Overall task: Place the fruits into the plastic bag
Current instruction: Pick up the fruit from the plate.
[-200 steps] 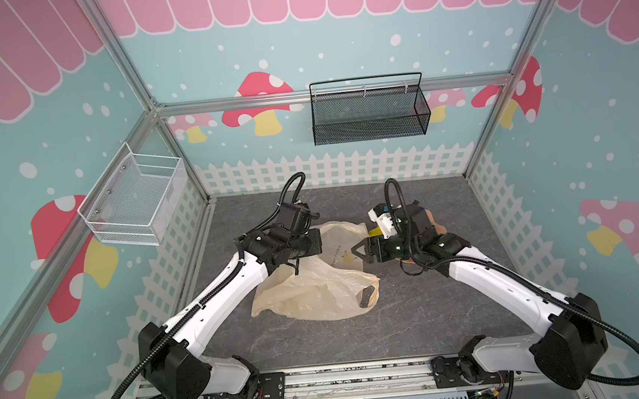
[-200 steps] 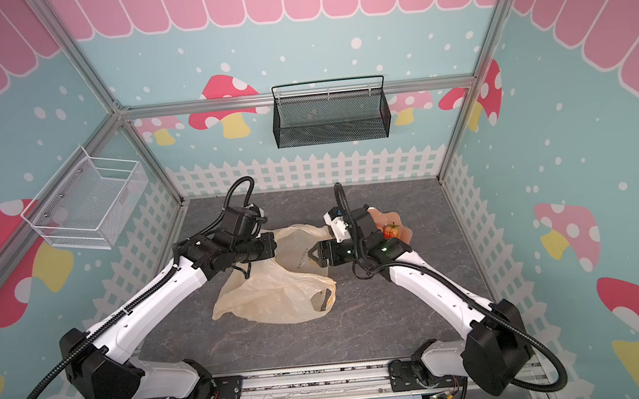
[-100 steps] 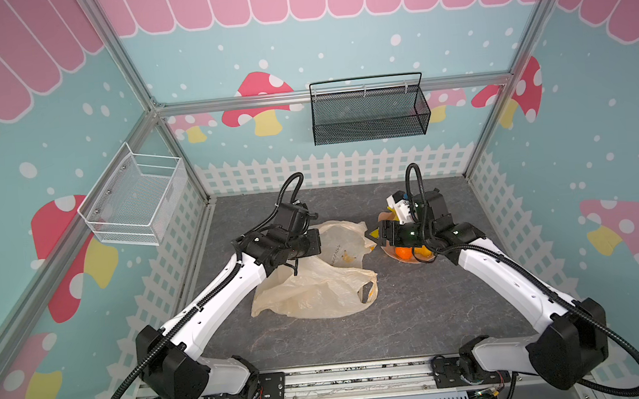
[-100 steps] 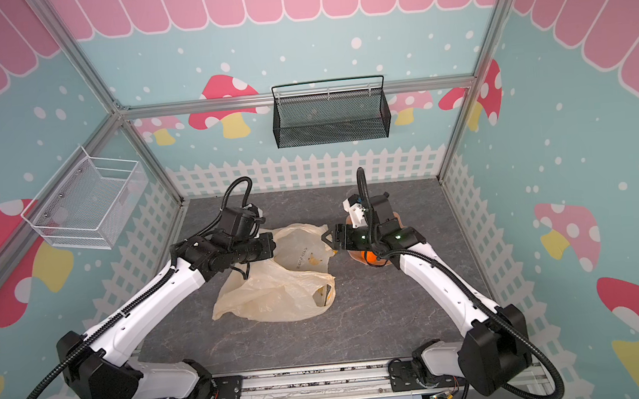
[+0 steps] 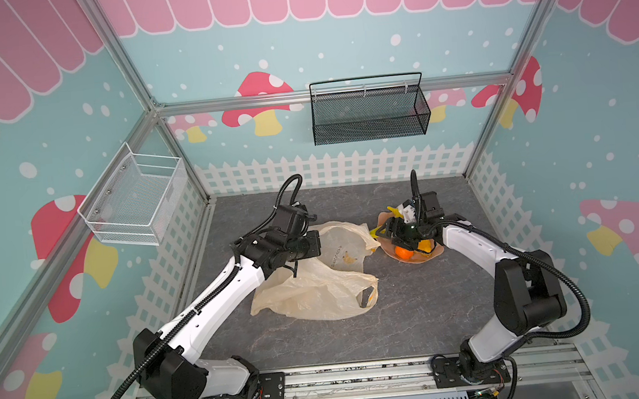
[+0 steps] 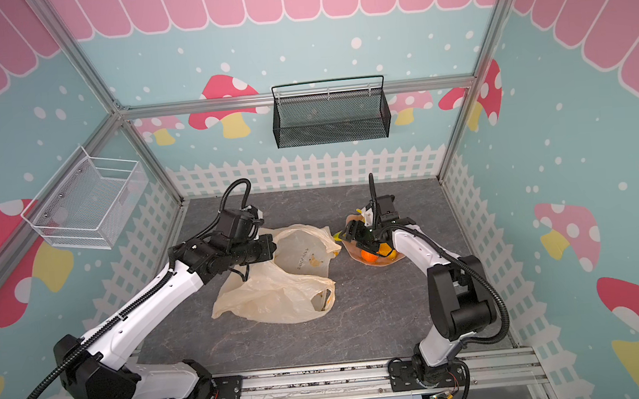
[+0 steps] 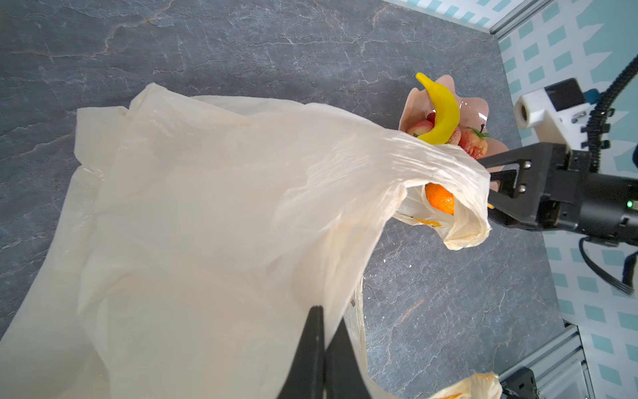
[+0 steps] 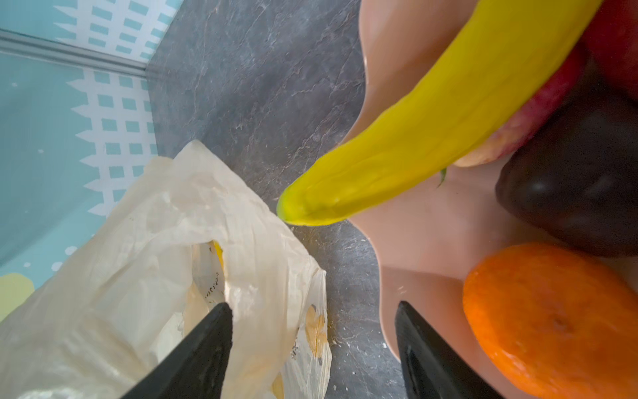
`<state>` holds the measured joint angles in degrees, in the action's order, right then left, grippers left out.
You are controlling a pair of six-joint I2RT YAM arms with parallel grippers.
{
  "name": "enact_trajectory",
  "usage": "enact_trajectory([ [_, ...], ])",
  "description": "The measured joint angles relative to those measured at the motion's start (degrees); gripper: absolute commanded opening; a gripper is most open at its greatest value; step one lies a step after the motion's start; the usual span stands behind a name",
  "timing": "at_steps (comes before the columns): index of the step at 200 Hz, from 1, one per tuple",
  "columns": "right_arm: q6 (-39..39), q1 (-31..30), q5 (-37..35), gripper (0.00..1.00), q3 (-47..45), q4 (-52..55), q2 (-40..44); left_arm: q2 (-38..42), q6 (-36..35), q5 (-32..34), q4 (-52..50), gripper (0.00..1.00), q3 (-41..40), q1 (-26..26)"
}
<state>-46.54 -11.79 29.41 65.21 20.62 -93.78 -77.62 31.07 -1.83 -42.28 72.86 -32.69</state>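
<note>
**A:** Look at the left gripper [image 7: 324, 319]: clenched tight on the bag [image 7: 207, 207], with a fold of the thin film pinched between its fingers and that side lifted off the table [image 7: 241, 41].

**B:** And the rest of the bag?

**A:** It's sprawled crinkled on the table between the two arms in both top views. One handle loop lies flat on the near side, and the mouth is turned toward the bowl [image 8: 431, 241].

**B:** The right gripper [image 8: 312, 311]?

**A:** It's spread wide and gripping nothing. From its wrist view, one finger sits over the bag's mouth and the other over the bowl's rim, with bare table in the gap.

**B:** So where are the fruits [image 5: 404, 253]?

**A:** In the bowl, just beside the bag's mouth. A banana [image 8: 431, 121] leans out over the rim, its tip nearly reaching the bag. The tangerine [image 8: 552, 317] sits closest to the gripper, with a purple fruit [image 8: 580, 193] right behind it and a red fruit [image 8: 552, 103] tucked under the banana.

**B:** Anything in the bag?

**A:** I can't tell. The film hides the inside.
</note>
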Motion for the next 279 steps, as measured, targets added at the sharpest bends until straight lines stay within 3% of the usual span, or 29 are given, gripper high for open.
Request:
enact_trajectory([
  [135,0.7,5.1,-6.1,0.71,20.0,11.6,-16.1,1.0,0.0,-1.5,2.1,0.0,-2.7,0.0],
  [202,1.8,5.1,-8.9,0.68,23.1,15.1,-19.8,1.0,0.0,-1.9,2.7,0.0,-2.7,0.0],
  [231,1.7,5.1,-9.5,0.64,23.6,15.4,-20.2,1.0,0.0,-1.9,2.8,0.0,-2.7,0.0],
  [279,1.4,5.1,-10.1,0.47,23.9,15.3,-21.2,1.0,0.0,-1.9,2.8,0.0,-2.8,0.0],
])
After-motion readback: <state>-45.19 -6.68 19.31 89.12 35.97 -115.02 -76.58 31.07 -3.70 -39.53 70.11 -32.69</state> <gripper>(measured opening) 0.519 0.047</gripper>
